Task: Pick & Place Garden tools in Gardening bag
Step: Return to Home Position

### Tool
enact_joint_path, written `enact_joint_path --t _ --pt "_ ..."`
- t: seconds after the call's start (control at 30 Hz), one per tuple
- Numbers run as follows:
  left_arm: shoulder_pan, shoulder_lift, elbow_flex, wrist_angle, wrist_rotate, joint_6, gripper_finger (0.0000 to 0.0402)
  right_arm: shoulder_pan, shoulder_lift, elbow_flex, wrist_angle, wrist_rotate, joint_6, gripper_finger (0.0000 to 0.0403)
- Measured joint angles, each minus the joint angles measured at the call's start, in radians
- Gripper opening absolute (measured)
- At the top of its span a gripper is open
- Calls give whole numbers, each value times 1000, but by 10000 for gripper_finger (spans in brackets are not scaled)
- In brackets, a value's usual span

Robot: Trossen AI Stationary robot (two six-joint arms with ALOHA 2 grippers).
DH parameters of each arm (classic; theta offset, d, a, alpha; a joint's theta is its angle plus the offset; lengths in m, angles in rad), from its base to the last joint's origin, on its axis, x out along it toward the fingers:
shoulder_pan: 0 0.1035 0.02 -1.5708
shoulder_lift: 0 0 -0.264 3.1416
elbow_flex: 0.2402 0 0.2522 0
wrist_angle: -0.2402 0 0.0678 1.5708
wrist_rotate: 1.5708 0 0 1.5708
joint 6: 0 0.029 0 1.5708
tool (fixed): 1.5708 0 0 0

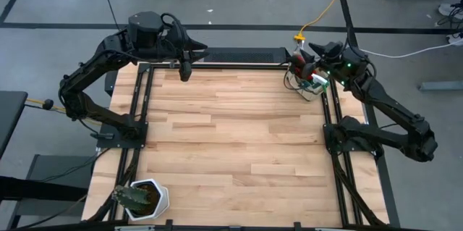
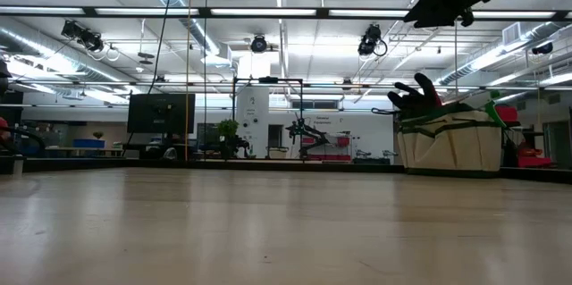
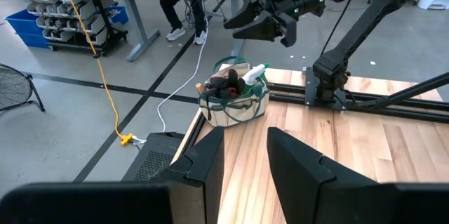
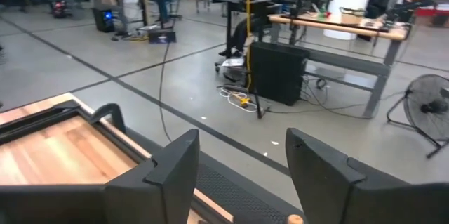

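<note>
The beige gardening bag (image 1: 309, 83) (image 3: 233, 104) (image 2: 450, 142) stands on its base at the table's far right corner. Garden tools stick out of its top: a white and green bottle and a glove (image 3: 224, 81) whose fingers rise above the rim (image 2: 416, 96). My right gripper (image 3: 240, 22) (image 1: 307, 51) (image 4: 242, 161) hangs open above the bag, nearly level, with nothing between its fingers. My left gripper (image 1: 186, 70) (image 3: 245, 155) waits high over the far left of the table, open, with nothing between its fingers.
A white pot with a dark plant (image 1: 143, 198) stands at the near left corner. Black frame rails (image 1: 141, 108) (image 1: 333, 115) run along both sides of the wooden tabletop. A yellow cable (image 1: 325, 10) lies on the floor beyond the far edge.
</note>
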Motion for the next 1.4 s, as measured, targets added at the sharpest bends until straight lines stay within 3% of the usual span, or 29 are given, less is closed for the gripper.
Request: enact_joint_path --t 1.0,1.4 --pt "0 0 0 0 0 0 115 343 0 0 10 2 -13 26" --pt "0 0 0 0 0 0 115 486 0 0 62 2 -14 1"
